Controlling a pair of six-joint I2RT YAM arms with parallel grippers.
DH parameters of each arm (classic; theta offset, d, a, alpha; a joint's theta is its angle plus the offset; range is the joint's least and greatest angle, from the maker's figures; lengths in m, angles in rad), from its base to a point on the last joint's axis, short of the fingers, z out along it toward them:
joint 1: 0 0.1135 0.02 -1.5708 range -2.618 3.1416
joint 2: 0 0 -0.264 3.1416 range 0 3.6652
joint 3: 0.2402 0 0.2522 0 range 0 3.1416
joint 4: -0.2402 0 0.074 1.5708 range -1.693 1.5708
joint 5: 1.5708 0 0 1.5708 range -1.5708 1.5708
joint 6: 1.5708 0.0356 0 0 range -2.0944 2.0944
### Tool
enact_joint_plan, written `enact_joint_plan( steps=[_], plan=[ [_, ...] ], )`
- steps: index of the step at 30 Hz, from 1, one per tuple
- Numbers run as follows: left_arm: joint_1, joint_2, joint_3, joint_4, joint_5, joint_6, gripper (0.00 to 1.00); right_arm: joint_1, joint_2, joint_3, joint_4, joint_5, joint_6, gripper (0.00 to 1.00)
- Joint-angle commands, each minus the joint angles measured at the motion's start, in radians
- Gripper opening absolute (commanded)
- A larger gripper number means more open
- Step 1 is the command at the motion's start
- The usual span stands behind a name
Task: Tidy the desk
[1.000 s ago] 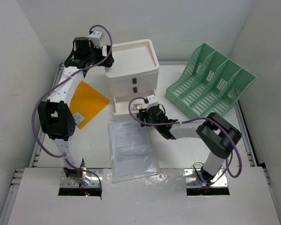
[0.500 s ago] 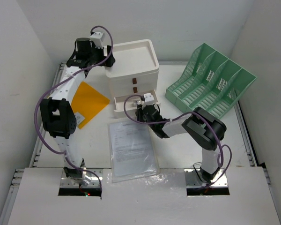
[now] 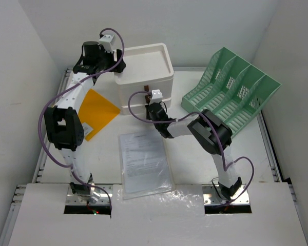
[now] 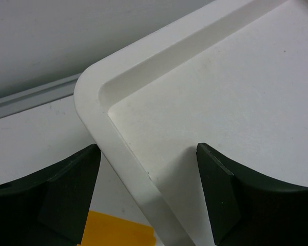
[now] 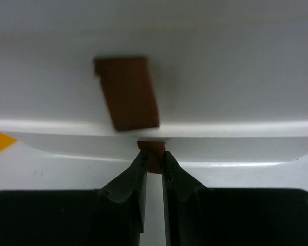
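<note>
Pushing with right hand (image 5: 153, 159) on drawer handle (image 5: 153, 147), left hand (image 4: 148, 174) apart astride drawer box (image 4: 220, 92) (early yet: papers (image 3: 143, 161), yellow folder (image 3: 96, 110) loose on counter (image 3: 187, 169)).

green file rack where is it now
In the top view the green mesh file rack stands far right on the desk, just right of the white three-drawer box.

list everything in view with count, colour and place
desk: one, white, under everything
three-drawer box: one, white, far centre
drawer handles: two visible, brown, box front
mesh file rack: one, green, far right
paper sheet: one, yellow-orange, left of the box
document in clear sleeve: one, white, near centre
left pincer: one, black, open astride the box's top corner rim
right pincer: one, black, nearly shut against the lower drawer handle
</note>
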Motion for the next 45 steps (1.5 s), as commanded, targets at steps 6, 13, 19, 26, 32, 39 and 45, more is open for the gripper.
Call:
enact_joint_plan(
  steps=[6, 13, 19, 26, 32, 39, 45],
  plan=[
    [-0.009, 0.003, -0.041, -0.067, 0.018, 0.041, 0.73, -0.064, 0.038, 0.093, 0.158, 0.035, -0.018, 0.1],
    [-0.007, -0.01, -0.046, -0.071, 0.006, 0.049, 0.83, -0.064, -0.067, -0.011, 0.15, -0.068, -0.064, 0.42],
    [-0.004, 0.006, -0.007, -0.093, 0.015, 0.054, 0.89, -0.064, -0.363, -0.113, -0.261, -0.295, -0.023, 0.73],
    [0.004, -0.009, -0.001, -0.111, 0.032, 0.064, 0.92, -0.064, -0.437, -0.286, -0.476, -0.436, 0.061, 0.8],
    [0.004, -0.039, -0.023, -0.125, 0.052, 0.069, 0.93, -0.063, -0.336, -0.298, -0.455, -0.536, 0.106, 0.74],
    [0.004, -0.093, -0.05, -0.133, 0.046, 0.092, 0.95, -0.061, -0.295, -0.335, -0.422, -0.568, 0.135, 0.45],
    [0.004, -0.163, -0.049, -0.162, 0.072, 0.119, 0.98, -0.064, -0.331, -0.378, -0.35, -0.573, 0.089, 0.0]
  ],
)
